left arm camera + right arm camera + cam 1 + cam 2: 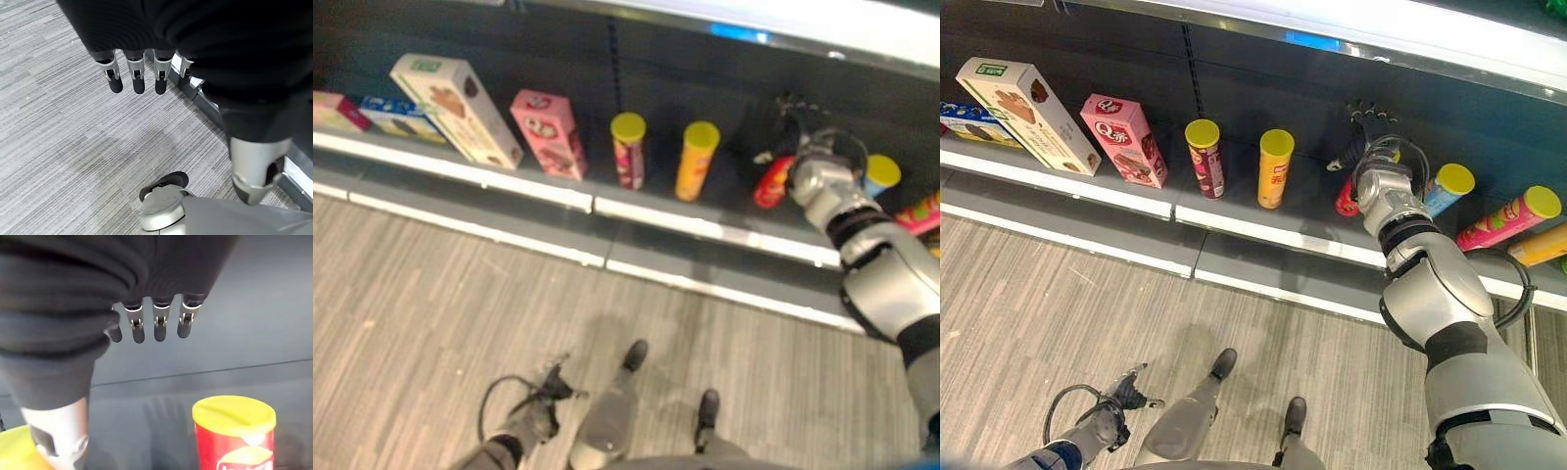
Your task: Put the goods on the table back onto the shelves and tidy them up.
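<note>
A red can with a yellow lid (1346, 202) stands on the dark shelf (1263, 231), partly hidden by my right wrist. In the right wrist view the same red can (234, 435) sits below my straight fingers (156, 328), apart from them. My right hand (1372, 135) reaches into the shelf above that can, open and holding nothing. My left hand (1124, 394) hangs low over the floor at the lower left, and its straight fingers (137, 78) hold nothing.
Along the shelf stand a blue box (967, 119), a cream box (1028, 110), a pink box (1126, 139), a maroon can (1205, 159) and an orange can (1274, 168). Right of my hand are a blue can (1446, 188) and a pink can (1510, 217). Grey plank floor (1058, 304) lies before the shelf.
</note>
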Robot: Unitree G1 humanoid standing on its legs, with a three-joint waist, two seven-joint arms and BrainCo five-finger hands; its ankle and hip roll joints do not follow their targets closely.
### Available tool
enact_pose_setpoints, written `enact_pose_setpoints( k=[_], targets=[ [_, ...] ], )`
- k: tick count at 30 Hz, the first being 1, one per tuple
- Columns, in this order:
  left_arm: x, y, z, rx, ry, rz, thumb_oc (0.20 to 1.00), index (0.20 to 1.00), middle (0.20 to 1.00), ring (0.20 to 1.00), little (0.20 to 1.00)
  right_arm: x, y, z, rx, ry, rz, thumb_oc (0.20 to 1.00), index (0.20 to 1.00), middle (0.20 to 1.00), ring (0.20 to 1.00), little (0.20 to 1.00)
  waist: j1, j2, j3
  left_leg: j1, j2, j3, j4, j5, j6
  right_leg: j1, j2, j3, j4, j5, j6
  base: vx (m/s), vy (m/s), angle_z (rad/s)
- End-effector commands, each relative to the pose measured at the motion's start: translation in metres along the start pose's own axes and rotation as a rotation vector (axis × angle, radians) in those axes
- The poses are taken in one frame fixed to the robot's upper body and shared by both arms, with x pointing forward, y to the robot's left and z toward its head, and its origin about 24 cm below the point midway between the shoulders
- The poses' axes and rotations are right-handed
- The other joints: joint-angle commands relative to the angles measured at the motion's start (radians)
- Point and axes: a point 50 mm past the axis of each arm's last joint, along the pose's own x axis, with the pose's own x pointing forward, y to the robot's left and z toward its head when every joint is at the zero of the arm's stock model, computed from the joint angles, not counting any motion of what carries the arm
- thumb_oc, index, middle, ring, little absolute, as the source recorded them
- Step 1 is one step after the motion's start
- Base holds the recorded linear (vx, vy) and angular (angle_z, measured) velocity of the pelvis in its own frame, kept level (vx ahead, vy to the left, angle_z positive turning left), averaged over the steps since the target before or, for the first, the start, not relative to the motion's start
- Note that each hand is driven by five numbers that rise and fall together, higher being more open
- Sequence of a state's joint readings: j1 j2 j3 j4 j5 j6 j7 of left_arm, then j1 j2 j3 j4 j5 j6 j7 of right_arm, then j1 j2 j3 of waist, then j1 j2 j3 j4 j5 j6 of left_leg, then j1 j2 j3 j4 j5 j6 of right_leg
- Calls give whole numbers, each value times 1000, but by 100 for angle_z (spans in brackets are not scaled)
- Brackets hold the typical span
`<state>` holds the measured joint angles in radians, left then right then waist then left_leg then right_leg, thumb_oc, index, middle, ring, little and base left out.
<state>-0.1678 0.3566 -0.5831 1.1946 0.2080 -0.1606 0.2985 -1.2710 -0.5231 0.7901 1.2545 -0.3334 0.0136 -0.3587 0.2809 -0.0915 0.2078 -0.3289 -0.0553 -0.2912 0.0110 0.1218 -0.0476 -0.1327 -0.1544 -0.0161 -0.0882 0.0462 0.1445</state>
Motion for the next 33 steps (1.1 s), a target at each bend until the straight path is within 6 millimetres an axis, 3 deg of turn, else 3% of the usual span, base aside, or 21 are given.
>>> enact_pose_setpoints(
  k=[1, 22, 26, 33],
  targets=[
    [6, 15, 3, -11, -9, 28, 1000, 1000, 1000, 1000, 1000, 15, -60, -20, -111, 35, -123, 1000, 1000, 1000, 1000, 1000, 23, 6, -14, -16, 7, -60, -98, -34, -12, 41, -40, 5, 1, -46, 5, 0, 0, 0],
    [10, 27, 13, 2, -55, 32, 1000, 1000, 1000, 1000, 1000, 13, -74, -47, -158, 122, -105, 1000, 1000, 1000, 1000, 1000, 48, 23, 14, -56, -3, -74, -98, -16, -21, 20, -47, -21, 1, -44, 12, 3, 2, 3],
    [11, 31, 18, -6, -78, 46, 1000, 1000, 1000, 1000, 1000, 8, -77, -68, -165, 206, -127, 1000, 1000, 1000, 1000, 1000, 49, 35, 28, -65, -6, -76, -98, -12, -20, 13, -49, -20, 1, -42, 12, -3, 5, 1],
    [11, 32, 18, -6, -81, 51, 1000, 1000, 1000, 1000, 1000, 7, -78, -73, -186, 222, -127, 1000, 1000, 1000, 1000, 1000, 43, 44, 31, -66, -10, -74, -98, -12, -18, 11, -50, -17, 1, -42, 13, -2, 3, 1]
  ],
)
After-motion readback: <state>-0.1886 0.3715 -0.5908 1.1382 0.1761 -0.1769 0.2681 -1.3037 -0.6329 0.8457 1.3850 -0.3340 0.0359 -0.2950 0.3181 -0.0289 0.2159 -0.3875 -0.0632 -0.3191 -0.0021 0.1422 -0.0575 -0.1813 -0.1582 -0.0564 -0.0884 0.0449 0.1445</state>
